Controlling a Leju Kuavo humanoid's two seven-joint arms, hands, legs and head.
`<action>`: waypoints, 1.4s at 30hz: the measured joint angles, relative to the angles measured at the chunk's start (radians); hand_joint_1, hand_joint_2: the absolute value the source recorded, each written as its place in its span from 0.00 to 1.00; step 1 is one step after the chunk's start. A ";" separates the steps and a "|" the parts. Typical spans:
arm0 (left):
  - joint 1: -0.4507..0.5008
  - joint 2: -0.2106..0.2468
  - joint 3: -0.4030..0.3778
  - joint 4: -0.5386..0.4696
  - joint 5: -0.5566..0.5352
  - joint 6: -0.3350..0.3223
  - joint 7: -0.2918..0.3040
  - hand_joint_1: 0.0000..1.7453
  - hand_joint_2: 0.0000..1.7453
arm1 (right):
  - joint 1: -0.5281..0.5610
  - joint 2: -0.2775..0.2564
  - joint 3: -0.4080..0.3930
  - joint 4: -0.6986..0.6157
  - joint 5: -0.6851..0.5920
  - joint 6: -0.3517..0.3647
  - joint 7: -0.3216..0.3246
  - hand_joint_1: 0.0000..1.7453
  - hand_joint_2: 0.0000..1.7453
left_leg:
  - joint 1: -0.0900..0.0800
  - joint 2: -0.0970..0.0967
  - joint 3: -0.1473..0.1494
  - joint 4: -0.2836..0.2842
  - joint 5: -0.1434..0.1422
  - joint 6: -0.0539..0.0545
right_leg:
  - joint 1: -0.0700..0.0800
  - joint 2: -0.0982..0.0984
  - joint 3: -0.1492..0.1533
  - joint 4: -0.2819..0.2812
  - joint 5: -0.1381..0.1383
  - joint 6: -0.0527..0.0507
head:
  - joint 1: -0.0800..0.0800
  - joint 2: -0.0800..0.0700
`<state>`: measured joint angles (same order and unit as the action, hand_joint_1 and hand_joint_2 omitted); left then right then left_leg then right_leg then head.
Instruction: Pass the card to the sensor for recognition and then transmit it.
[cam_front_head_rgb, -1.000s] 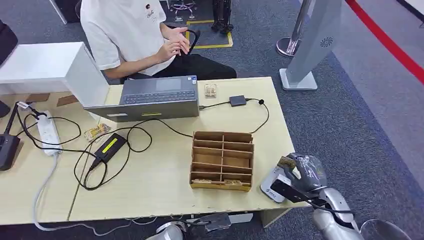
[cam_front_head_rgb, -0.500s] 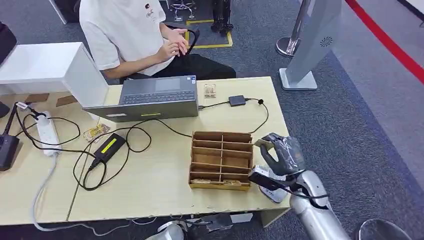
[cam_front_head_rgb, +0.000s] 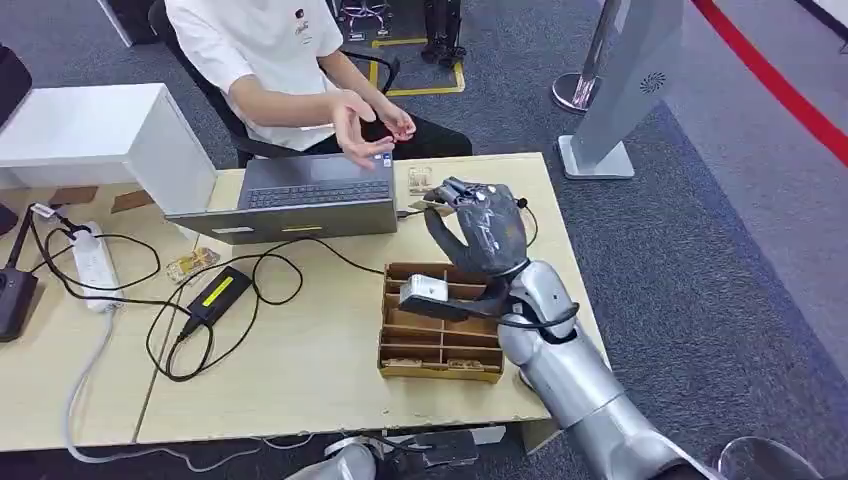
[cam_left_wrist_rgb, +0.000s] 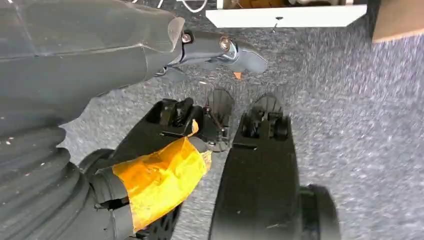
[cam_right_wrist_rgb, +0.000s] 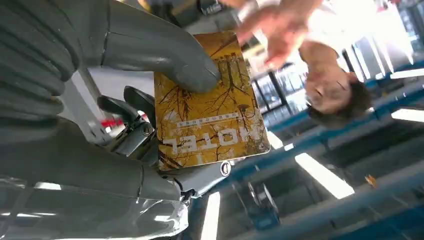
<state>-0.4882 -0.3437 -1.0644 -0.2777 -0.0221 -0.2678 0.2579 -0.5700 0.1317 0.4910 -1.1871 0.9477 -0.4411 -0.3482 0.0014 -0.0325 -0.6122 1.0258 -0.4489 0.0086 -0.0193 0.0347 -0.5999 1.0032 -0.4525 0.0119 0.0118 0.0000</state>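
Observation:
My right hand (cam_front_head_rgb: 480, 235) is raised above the table's far right part, between the cardboard organiser (cam_front_head_rgb: 443, 322) and the laptop (cam_front_head_rgb: 310, 195). It pinches a yellow hotel card (cam_right_wrist_rgb: 210, 100) between the thumb (cam_right_wrist_rgb: 165, 55) and the darker fingers; in the head view only an edge of the card (cam_front_head_rgb: 434, 206) shows. A seated person holds an open hand (cam_front_head_rgb: 350, 125) out over the laptop, a short way from the card. My left hand (cam_left_wrist_rgb: 100, 55) hangs below the table edge over the carpet, and its fingers are visible in the left wrist view.
Two more cards (cam_front_head_rgb: 421, 180) (cam_front_head_rgb: 193, 264) lie on the table. Cables, a black charger (cam_front_head_rgb: 220, 293) and a power strip (cam_front_head_rgb: 95, 265) cover the left half. A white box (cam_front_head_rgb: 90, 135) stands at the back left. A grey stand (cam_front_head_rgb: 620, 90) is on the floor to the right.
My right hand rose from the table's front right edge and moved up and left past the organiser toward the person, card still pinched. The person lifted an open hand toward it.

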 joint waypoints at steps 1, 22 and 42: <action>-0.003 0.000 -0.021 -0.003 0.002 -0.008 0.000 0.00 1.00 | -0.024 0.020 0.017 0.014 0.032 -0.022 0.026 1.00 1.00 | 0.000 0.001 0.000 0.000 0.000 0.000 | 0.000 0.001 0.000 0.000 0.000 -0.001 | 0.000 0.000; -0.044 -0.009 -0.275 -0.068 0.016 -0.067 0.002 0.00 1.00 | -0.337 0.211 0.128 0.449 0.250 -0.174 0.222 1.00 1.00 | 0.000 -0.003 -0.002 0.000 0.001 -0.002 | 0.000 -0.004 -0.001 0.000 0.001 -0.001 | 0.000 0.000; -0.060 -0.016 -0.358 -0.082 -0.032 -0.115 -0.020 0.00 1.00 | -0.376 0.217 0.103 0.616 0.228 -0.169 0.260 0.00 1.00 | 0.000 -0.009 -0.006 0.000 0.001 -0.002 | 0.000 -0.008 -0.003 -0.001 0.000 0.000 | 0.000 0.000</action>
<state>-0.5479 -0.3601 -1.4225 -0.3597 -0.0542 -0.3826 0.2380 -0.9456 0.3487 0.5940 -0.5707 1.1761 -0.6104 -0.0881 0.0016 -0.0415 -0.6185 1.0262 -0.4476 0.0067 -0.0193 0.0266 -0.6033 1.0027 -0.4530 0.0123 0.0122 0.0000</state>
